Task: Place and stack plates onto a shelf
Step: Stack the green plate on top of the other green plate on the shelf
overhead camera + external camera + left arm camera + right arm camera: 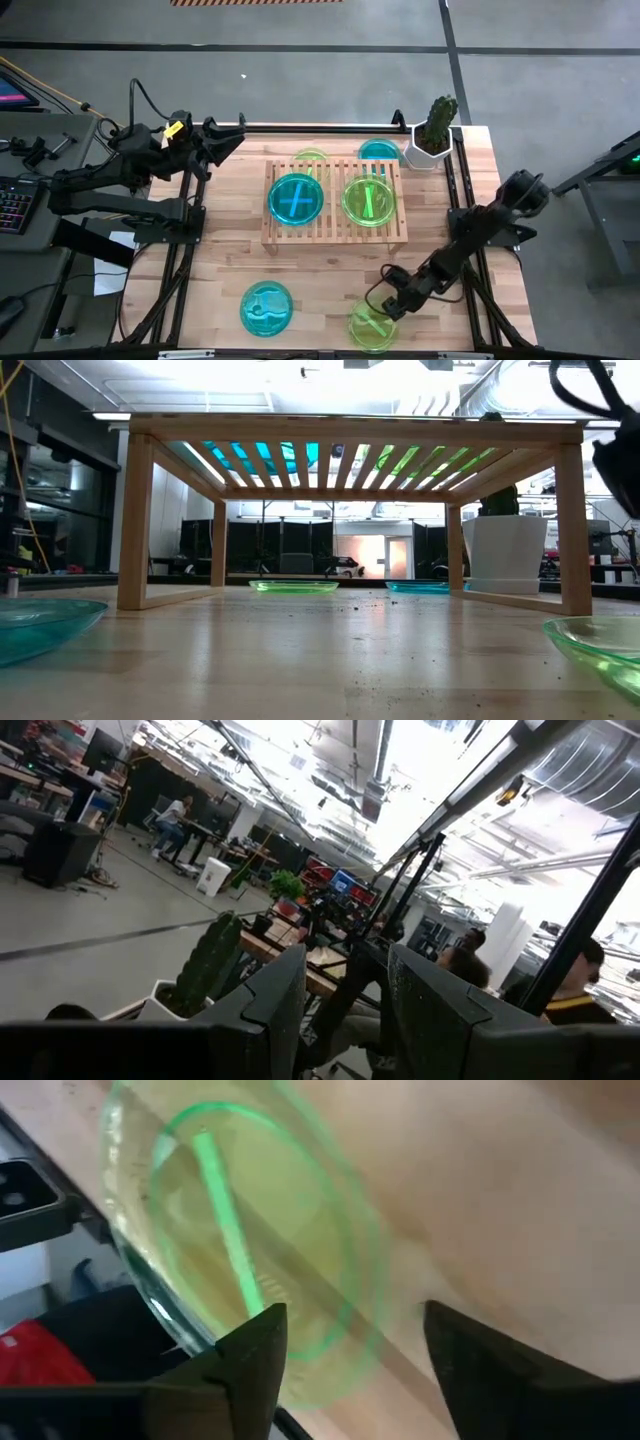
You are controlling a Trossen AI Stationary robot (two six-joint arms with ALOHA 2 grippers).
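No writing or labels can be read on anything here. The right gripper sits low at the lower right of the high view, fingers spread beside a green plate at the table's front edge. The left gripper waits at upper left, fingers slightly parted. The shelf at centre carries a blue plate and another green one.

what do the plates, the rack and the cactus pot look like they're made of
The plates, such as the cyan one on the rack and the green one by the right gripper, look like glossy translucent plastic: slats and tabletop show through them. The rack looks like pale unfinished wood, with visible grain in the low view. The cactus pot is smooth matte white, possibly ceramic or plastic.
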